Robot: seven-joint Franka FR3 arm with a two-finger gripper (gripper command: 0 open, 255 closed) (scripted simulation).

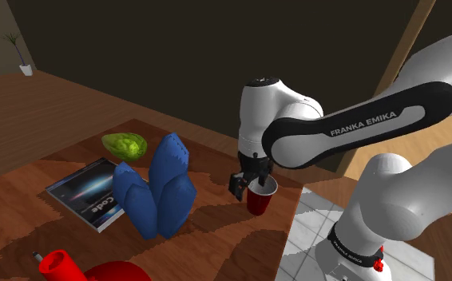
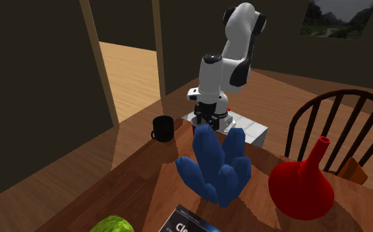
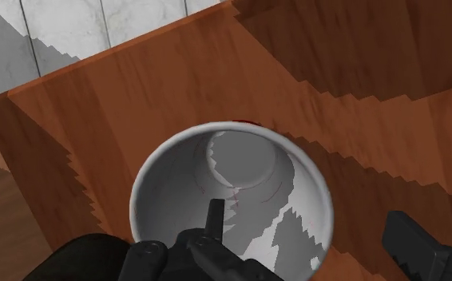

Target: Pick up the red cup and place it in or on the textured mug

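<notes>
The red cup (image 1: 260, 197) stands upright on the wooden table (image 1: 216, 239), close to the corner by the stand. From above, its inside (image 3: 232, 180) is pale grey-white. My gripper (image 1: 252, 184) is down at the cup's rim and open. One finger (image 3: 213, 219) reaches inside the cup, the other (image 3: 420, 247) is outside its wall, and neither presses the wall. In the second exterior view the gripper (image 2: 208, 118) hangs over the table's far end. The dark mug (image 2: 163, 128) stands on the table, toward that view's left of the gripper.
A tall blue crystal-shaped object (image 1: 156, 191) rises mid-table beside the cup. A green leafy lump (image 1: 124, 145), a book (image 1: 89, 191) and a red long-necked vase (image 2: 300, 188) lie farther off. A wooden chair (image 2: 340, 125) stands at the table's side. The tiled stand top (image 1: 320, 231) adjoins the table.
</notes>
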